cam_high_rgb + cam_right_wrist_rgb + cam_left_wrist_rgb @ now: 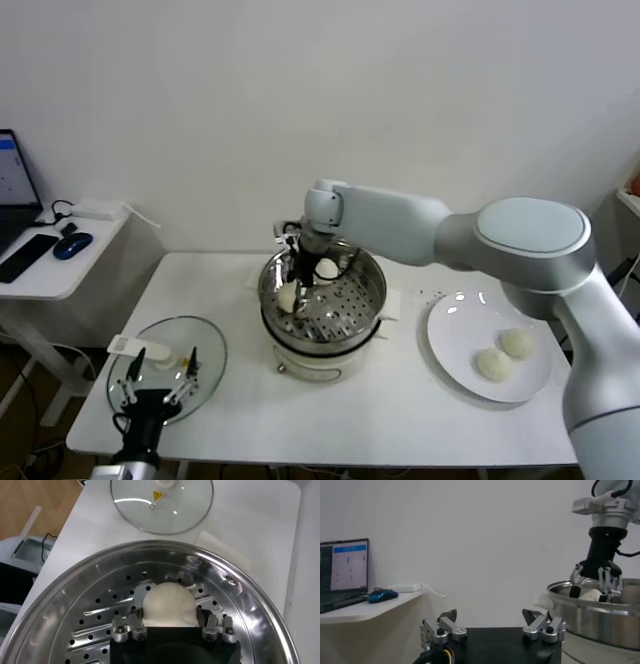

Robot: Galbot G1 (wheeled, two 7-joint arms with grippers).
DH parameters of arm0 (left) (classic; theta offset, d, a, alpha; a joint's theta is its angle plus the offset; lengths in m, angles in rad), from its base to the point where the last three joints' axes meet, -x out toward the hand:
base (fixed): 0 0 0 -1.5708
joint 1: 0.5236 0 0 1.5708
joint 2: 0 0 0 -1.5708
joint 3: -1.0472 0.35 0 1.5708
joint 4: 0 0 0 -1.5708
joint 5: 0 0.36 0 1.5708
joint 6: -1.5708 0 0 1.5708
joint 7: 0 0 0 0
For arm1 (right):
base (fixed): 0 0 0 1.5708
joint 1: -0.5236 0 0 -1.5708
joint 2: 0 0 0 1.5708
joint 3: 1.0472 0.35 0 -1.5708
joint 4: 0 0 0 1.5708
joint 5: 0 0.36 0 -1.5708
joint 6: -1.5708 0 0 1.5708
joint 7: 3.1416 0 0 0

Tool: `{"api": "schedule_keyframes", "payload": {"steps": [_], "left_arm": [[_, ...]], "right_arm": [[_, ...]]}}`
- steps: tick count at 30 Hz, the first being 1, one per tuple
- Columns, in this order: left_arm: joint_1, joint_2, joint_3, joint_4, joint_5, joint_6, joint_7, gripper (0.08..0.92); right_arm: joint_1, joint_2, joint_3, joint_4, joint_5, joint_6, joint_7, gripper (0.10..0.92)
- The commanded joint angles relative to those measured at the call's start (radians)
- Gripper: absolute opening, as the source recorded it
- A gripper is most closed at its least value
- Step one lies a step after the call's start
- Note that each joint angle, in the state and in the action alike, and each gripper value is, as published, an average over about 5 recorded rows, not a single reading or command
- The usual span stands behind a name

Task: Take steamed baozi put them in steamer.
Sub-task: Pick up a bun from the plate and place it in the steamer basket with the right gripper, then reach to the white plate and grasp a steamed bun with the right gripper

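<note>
The right tool (296,290) was down inside the steamer (370,290), at its left part as the head camera saw it, its fingers (131,626) opening around a baozi (167,605). In the right wrist view that bun sat between the two finger sets, low over the perforated floor; whether it touched the floor could not be told. It was smooth, cream-white and domed, roughly round, so no long axis or heading showed. A second baozi (326,268) lay farther back in the steamer, just beside the tool.

The steamer was a shiny steel basket with rows of small holes in its bottom, set upright on a white base (320,362) near the middle of the worktop (400,430), its open mouth facing up. The right arm reached to it from the right side.

On the right of the worktop a white plate (450,330) held two more baozi (505,355), lying just beside each other toward its near right part.

The left tool (160,385) hung with its fingers (443,628) spread apart over a glass lid (205,345), which lay flat at the worktop's near left. Beyond, on a side desk, stood a laptop (345,567) and a blue mouse (382,595).
</note>
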Motion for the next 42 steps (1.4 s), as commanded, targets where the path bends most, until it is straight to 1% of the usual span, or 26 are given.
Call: {"api": "schedule_keyframes", "payload": {"steps": [1,4,7,11,16,22,28,33,38,42], "left_arm": [[-0.001,-0.001,0.002,0.001,0.000,0.001,0.000,0.823],[-0.003,-0.001,0.002,0.002,0.001,0.002,0.000,0.823],[-0.004,-0.001,0.001,0.002,0.001,0.003,0.000,0.823],[-0.002,0.000,0.000,0.000,0.001,0.003,0.000,0.823],[-0.003,-0.001,0.003,-0.003,0.002,0.006,0.001,0.823],[-0.012,-0.004,0.011,-0.003,0.009,0.011,0.001,0.823],[-0.017,-0.005,0.006,0.002,0.006,0.006,0.002,0.823],[-0.042,-0.008,-0.013,0.000,0.004,0.017,0.005,0.823],[-0.046,-0.005,-0.021,-0.011,0.009,0.024,0.006,0.823],[-0.041,-0.004,-0.024,-0.010,0.015,0.024,0.006,0.823]], "right_arm": [[-0.011,0.006,0.012,-0.006,-0.016,0.001,0.003,0.763],[-0.005,0.000,0.015,-0.002,-0.014,0.001,0.000,0.811],[0.012,-0.020,0.016,0.017,-0.009,0.003,-0.005,0.821],[0.068,-0.085,0.003,0.098,0.021,0.004,-0.018,0.823],[0.192,-0.214,-0.039,0.247,0.055,0.023,-0.045,0.823],[0.334,-0.423,-0.112,0.403,0.068,0.058,-0.077,0.823],[0.373,-0.610,-0.154,0.497,-0.048,0.097,-0.111,0.823],[0.329,-0.737,-0.137,0.511,-0.183,0.154,-0.132,0.823],[0.211,-0.861,-0.050,0.503,-0.362,0.202,-0.150,0.823],[0.063,-0.933,0.049,0.489,-0.455,0.207,-0.150,0.823]]}}
